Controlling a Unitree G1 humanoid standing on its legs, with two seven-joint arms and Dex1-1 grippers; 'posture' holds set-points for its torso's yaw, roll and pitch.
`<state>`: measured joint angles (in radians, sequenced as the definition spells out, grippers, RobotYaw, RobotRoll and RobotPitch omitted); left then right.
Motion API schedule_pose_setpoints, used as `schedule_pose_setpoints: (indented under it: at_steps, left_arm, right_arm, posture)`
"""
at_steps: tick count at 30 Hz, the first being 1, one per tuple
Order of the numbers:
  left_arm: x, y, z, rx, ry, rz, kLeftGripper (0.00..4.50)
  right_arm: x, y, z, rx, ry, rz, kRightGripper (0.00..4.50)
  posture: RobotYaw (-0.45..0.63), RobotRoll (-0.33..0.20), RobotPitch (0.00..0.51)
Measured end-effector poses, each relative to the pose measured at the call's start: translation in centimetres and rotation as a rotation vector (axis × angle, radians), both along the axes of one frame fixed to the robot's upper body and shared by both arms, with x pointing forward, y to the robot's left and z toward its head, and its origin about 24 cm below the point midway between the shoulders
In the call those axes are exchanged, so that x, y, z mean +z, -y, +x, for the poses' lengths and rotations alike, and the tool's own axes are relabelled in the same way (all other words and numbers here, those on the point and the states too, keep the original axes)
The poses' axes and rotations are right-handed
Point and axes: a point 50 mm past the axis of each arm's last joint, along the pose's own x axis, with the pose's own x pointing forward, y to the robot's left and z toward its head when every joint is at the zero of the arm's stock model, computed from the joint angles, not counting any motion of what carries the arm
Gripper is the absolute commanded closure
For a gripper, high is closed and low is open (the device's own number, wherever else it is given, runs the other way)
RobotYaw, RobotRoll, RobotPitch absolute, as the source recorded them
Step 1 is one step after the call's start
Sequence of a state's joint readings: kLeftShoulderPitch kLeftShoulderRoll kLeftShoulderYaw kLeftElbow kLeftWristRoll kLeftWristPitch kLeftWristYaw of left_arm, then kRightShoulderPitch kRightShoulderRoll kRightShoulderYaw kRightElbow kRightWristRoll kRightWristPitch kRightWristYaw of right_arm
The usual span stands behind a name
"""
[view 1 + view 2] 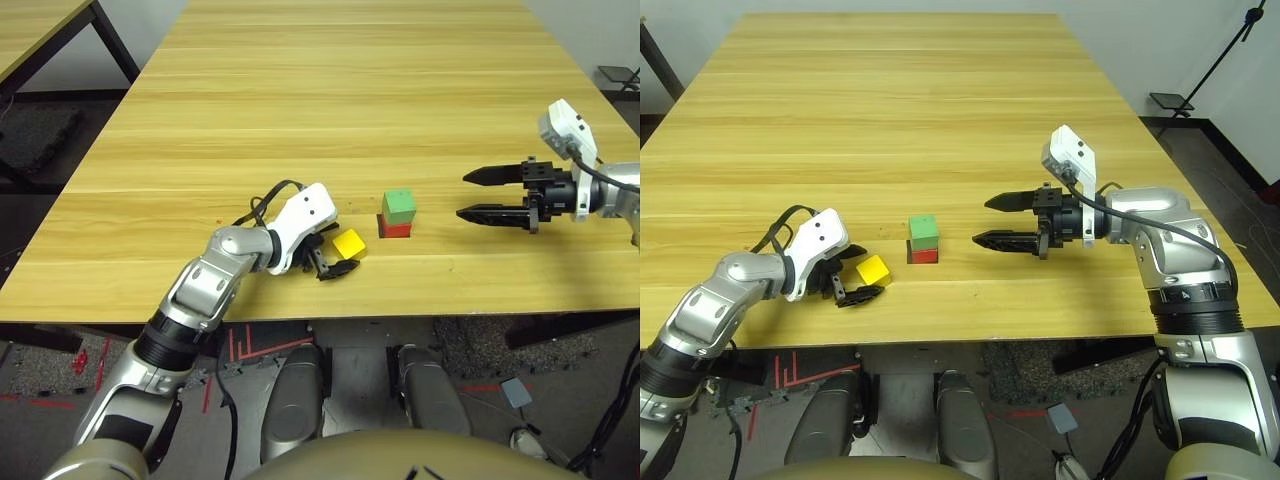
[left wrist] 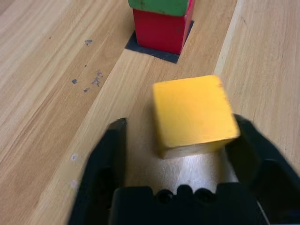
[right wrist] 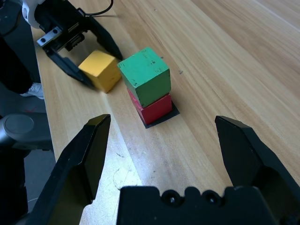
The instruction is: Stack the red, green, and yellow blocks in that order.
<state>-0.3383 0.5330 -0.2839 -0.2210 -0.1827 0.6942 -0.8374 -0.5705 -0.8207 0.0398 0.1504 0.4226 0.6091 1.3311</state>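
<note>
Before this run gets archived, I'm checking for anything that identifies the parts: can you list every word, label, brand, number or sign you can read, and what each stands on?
No readable text on the green block, the red block or the yellow block.
None on the tabletop or the black patch.
Right forearm: small markings on its dark band, too small to read.
</note>
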Motion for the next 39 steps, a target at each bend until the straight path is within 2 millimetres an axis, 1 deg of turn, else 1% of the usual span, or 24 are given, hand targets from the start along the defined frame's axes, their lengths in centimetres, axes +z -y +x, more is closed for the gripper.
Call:
schedule_pose_setpoints:
  at_steps: [1,2,3,5,7,8,11,14,16,18,21,25,28,32,39]
  left_arm:
    - [0.1,0.0,-0.1,0.002,-0.007,-0.006,1.99]
    - [0.3,0.1,-0.1,0.004,-0.009,-0.01,2.39]
    - [0.7,0.2,-0.2,0.003,-0.009,-0.019,2.57]
    - [1.7,0.8,-0.3,-0.011,0.004,-0.042,2.56]
    - [3.8,1.8,-0.1,-0.042,0.05,-0.077,2.56]
    - [5.2,2.2,0.1,-0.062,0.094,-0.099,2.56]
    - [8.6,2.7,0.8,-0.092,0.193,-0.115,2.56]
    - [11.0,3.3,1.4,-0.153,0.241,-0.116,2.56]
    - [11.9,3.5,1.7,-0.186,0.244,-0.118,2.56]
    - [11.9,3.8,2.4,-0.228,0.226,-0.107,2.56]
    - [11.0,4.1,3.3,-0.268,0.19,-0.084,2.56]
    - [9.9,5.1,4.3,-0.314,0.158,-0.066,2.56]
    - [9.2,5.8,4.8,-0.333,0.132,-0.061,2.56]
    - [8.6,6.1,5.4,-0.331,0.117,-0.054,2.56]
    - [8.0,6.0,5.8,-0.329,0.108,-0.038,2.56]
  right_arm:
    - [0.0,0.0,0.0,-0.002,0.001,0.0,0.0]
    - [0.0,0.0,0.0,-0.005,0.001,0.0,0.0]
    - [0.0,0.0,0.0,-0.007,0.002,-0.001,0.0]
    - [0.0,0.0,0.0,-0.008,0.002,-0.001,0.0]
    - [0.0,0.0,0.0,-0.008,0.003,0.0,0.0]
    - [0.0,0.0,0.1,-0.007,0.003,0.001,0.0]
    - [0.0,0.0,0.0,-0.006,0.002,0.0,0.0]
    - [0.0,0.2,-0.1,-0.002,-0.003,-0.006,0.0]
    - [0.0,0.4,-0.2,0.001,-0.008,-0.01,0.0]
    - [-0.1,0.4,-0.3,0.005,-0.017,-0.011,0.0]
    - [-0.3,0.4,-0.5,0.008,-0.025,-0.011,0.0]
    - [-0.4,0.2,-0.9,0.015,-0.026,-0.007,0.0]
    - [-0.6,0.2,-1.1,0.01,-0.037,-0.006,0.0]
    - [-0.7,0.4,-1.3,-0.006,-0.045,-0.011,0.0]
    - [-0.6,0.4,-1.5,-0.016,-0.044,-0.014,0.0]
  posture:
    - [0.18,-0.098,0.096]
    - [0.18,-0.099,0.097]
    - [0.18,-0.098,0.095]
    - [0.18,-0.097,0.094]
    - [0.18,-0.096,0.092]
    - [0.18,-0.096,0.091]
    - [0.18,-0.096,0.091]
    - [0.18,-0.095,0.087]
    - [0.17,-0.094,0.086]
    - [0.15,-0.093,0.085]
    - [0.14,-0.092,0.085]
    - [0.13,-0.091,0.086]
    - [0.11,-0.091,0.087]
    - [0.1,-0.092,0.092]
    - [0.11,-0.093,0.096]
